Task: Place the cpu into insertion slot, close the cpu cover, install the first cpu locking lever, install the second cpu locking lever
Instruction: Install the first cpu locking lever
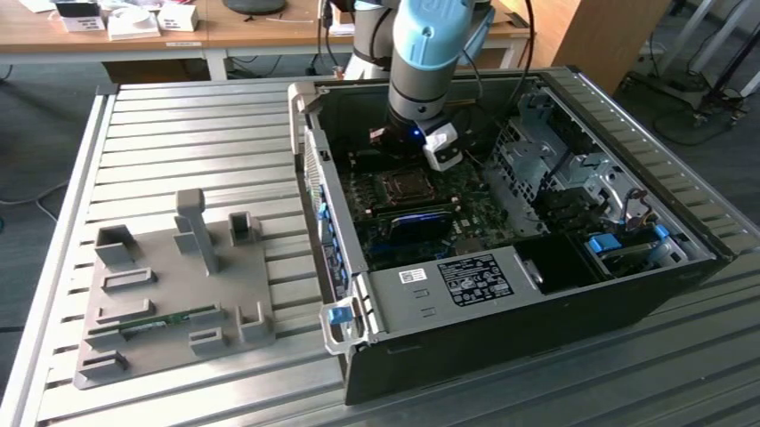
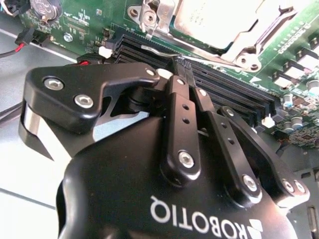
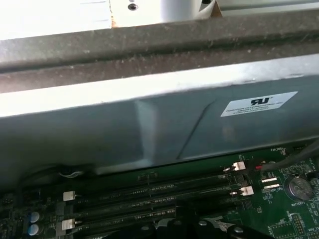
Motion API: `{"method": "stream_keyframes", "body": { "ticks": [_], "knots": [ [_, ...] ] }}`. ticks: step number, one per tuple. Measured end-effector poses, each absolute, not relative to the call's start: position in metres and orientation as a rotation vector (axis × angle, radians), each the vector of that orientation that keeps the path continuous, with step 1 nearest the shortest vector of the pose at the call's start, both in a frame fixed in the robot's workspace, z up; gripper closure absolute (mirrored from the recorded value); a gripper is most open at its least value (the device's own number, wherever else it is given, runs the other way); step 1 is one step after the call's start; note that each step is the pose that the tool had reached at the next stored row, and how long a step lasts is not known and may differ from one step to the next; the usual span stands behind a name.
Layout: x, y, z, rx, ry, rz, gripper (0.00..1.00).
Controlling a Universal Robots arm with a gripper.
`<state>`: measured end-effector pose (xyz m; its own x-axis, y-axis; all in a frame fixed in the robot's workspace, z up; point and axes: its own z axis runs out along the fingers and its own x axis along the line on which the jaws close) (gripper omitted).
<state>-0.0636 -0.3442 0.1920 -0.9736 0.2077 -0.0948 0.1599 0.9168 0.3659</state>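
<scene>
Green motherboard (image 2: 89,20), silvery cpu (image 2: 214,20), metal cpu cover (image 2: 227,42) framing it

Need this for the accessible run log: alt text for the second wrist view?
Black gripper with fingers closed together, tips at a thin metal lever beside the black memory slots on a green motherboard. Just beyond, the cpu lies in its socket, framed by the cpu cover.

The grey tubular metal arm (image 1: 418,93) wears a pale blue plastic joint cap (image 1: 433,31), with a small blue light (image 1: 414,133) and a white boxy block (image 1: 442,147) at its wrist. The glossy black linkage gripper (image 2: 179,62) carries silver round-head screws (image 2: 186,159) and white lettering (image 2: 199,219).
</scene>
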Motion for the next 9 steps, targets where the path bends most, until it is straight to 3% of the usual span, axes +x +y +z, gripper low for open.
{"method": "stream_keyframes", "body": {
  "ticks": [9],
  "knots": [
    [-0.0636, -0.3434, 0.1913, 0.360, 2.929, 0.539, 0.89]
  ]
}}
